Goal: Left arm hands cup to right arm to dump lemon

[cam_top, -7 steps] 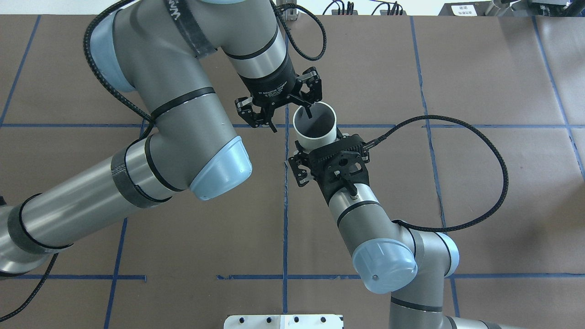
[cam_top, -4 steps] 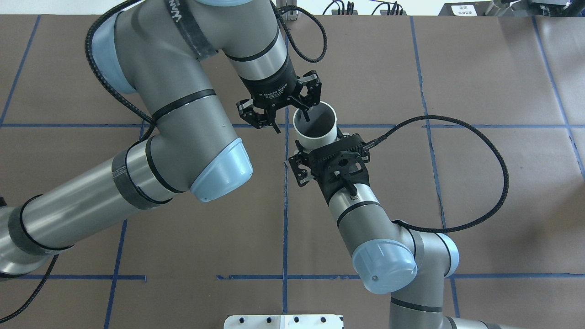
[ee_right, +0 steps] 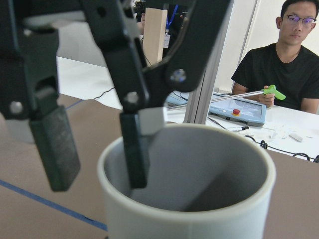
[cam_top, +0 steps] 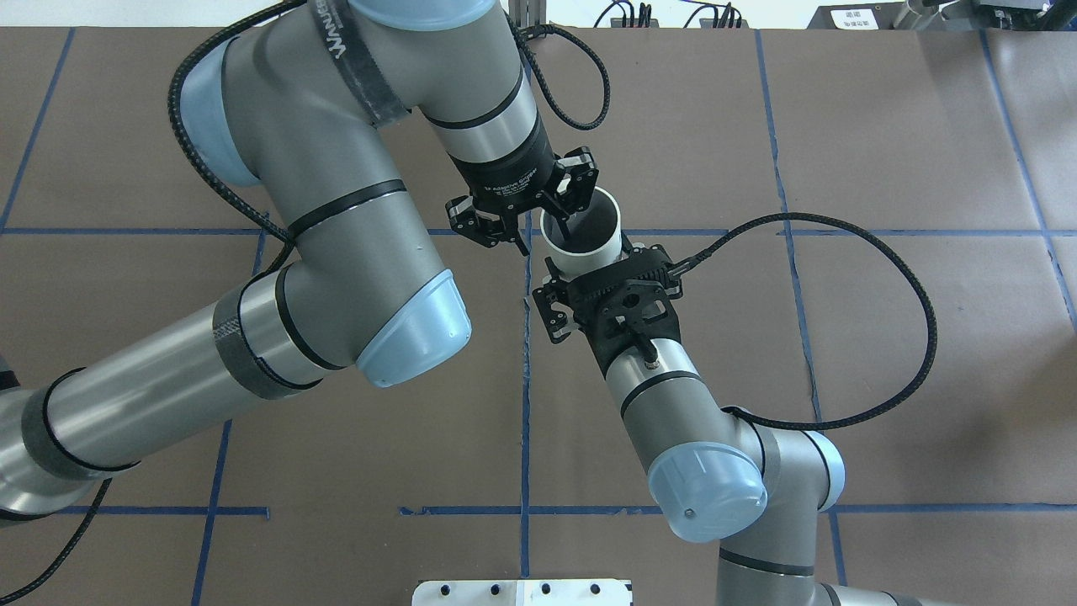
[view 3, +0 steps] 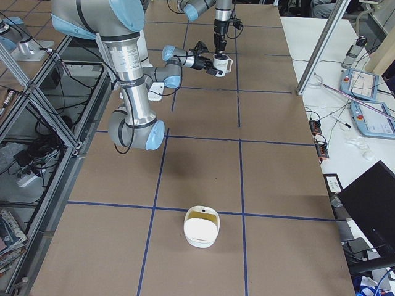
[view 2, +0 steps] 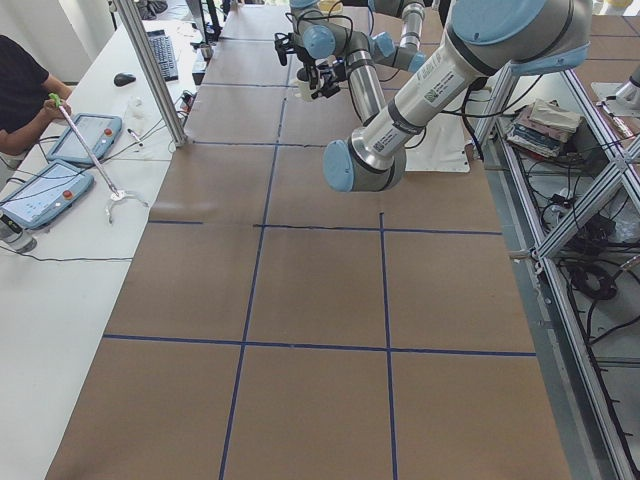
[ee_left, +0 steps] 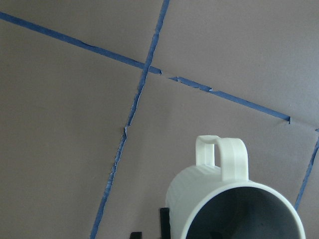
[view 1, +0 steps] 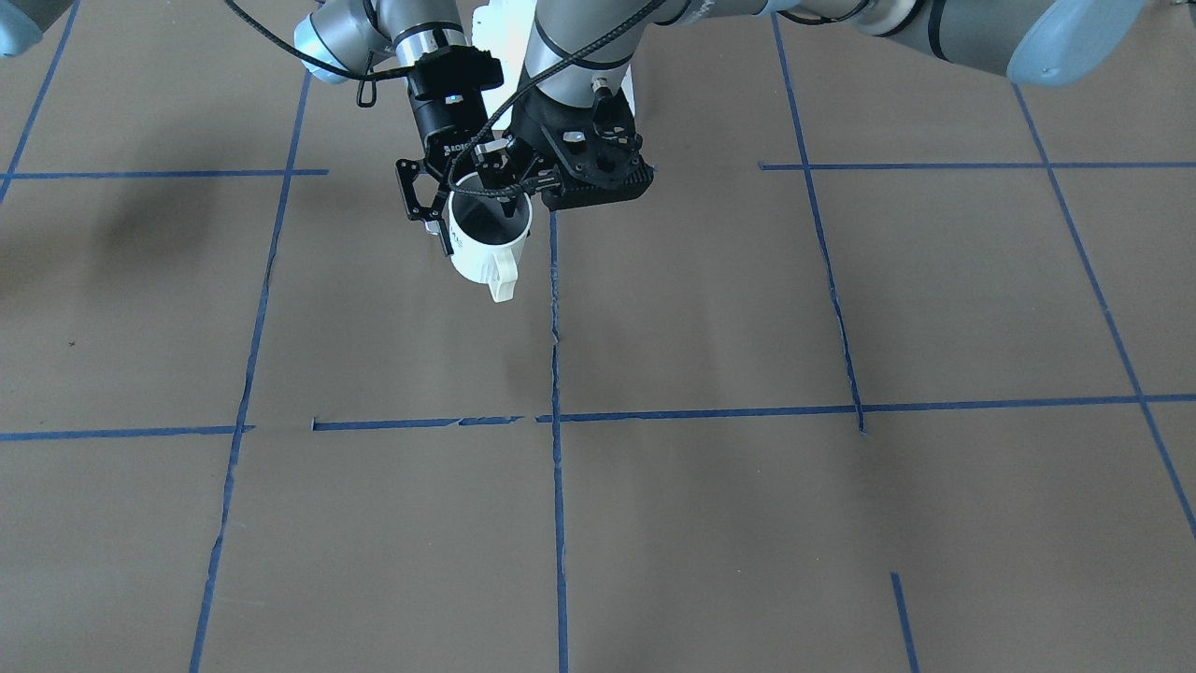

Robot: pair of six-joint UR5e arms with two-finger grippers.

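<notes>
The white ribbed cup (cam_top: 577, 261) (view 1: 481, 257) hangs upright above the table, handle pointing away from the robot. My right gripper (cam_top: 589, 273), reaching in level from the overhead view's right, is shut on the cup's body. My left gripper (cam_top: 543, 237) points down from above and is open. One of its fingers (ee_right: 135, 149) is inside the cup, and the other pad (ee_right: 55, 149) hangs outside, clear of the wall. The left wrist view looks down into the cup (ee_left: 199, 194). Its visible inside is grey, and no lemon shows in it.
A white bowl (view 3: 200, 231) with a yellowish inner edge stands on the table far toward the robot's right end. Blue tape lines cross the brown table (cam_top: 841, 379). An operator (ee_right: 294, 59) with a green-handled grabber sits at a side table holding tablets (view 2: 60, 190).
My left arm has shifted slightly right and toward the robot in the overhead view, one finger staying inside the cup. The cup and my right arm have not moved.
</notes>
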